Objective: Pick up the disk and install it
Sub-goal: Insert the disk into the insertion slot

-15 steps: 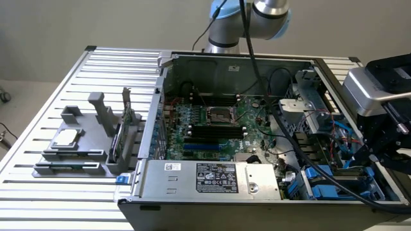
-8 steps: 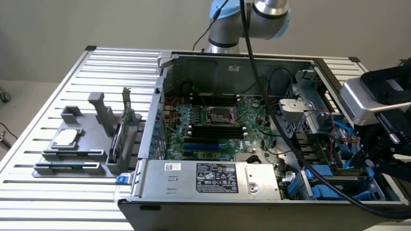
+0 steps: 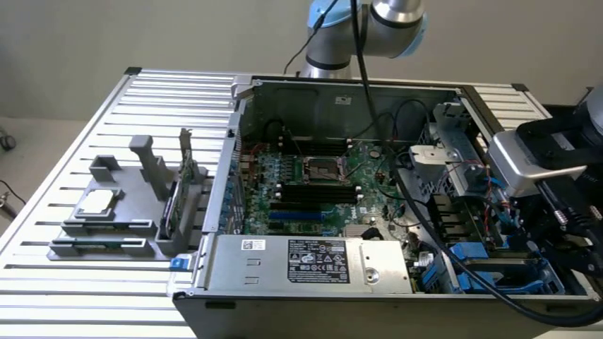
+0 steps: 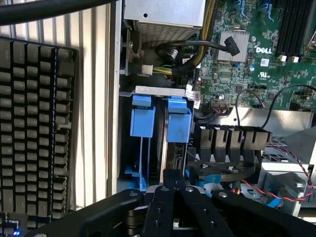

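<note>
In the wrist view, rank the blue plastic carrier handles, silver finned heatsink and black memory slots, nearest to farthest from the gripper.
From the gripper:
1. Blue plastic carrier handles, in the drive bay just ahead.
2. Silver finned heatsink, on the green motherboard.
3. Black memory slots, farther across that board.

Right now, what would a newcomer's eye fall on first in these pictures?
The open computer case on the slatted table draws the eye, its green motherboard bare. In the wrist view, two blue carriers stand in the drive bay, the shut hand right by them.
</note>
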`<state>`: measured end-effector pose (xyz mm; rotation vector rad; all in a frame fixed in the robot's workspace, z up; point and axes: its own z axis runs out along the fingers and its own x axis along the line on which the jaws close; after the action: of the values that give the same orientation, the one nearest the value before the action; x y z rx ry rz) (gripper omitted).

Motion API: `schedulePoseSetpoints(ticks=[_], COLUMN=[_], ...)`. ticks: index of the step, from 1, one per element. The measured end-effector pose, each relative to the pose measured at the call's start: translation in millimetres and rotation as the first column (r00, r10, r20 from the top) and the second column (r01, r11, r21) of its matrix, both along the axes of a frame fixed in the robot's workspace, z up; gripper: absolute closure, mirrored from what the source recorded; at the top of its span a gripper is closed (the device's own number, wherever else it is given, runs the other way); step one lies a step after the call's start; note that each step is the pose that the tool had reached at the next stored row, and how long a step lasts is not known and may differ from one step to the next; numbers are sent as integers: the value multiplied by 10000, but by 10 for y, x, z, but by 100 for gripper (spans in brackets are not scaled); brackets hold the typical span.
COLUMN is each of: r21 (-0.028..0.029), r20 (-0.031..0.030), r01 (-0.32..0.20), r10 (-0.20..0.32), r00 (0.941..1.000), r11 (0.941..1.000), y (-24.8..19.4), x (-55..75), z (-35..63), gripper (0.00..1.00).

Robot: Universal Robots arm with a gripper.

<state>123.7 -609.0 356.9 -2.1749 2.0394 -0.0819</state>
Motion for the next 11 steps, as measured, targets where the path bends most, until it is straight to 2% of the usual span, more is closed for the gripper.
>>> schedulePoseSetpoints(ticks=[8, 11], r21=[3, 4], r20=[-1, -22], r01=[-85, -89], r10=[85, 89], r00=[10000, 10000], r11=[10000, 10000], y=[43, 63], x=[0, -1], z=[-126, -151], gripper=[89, 89])
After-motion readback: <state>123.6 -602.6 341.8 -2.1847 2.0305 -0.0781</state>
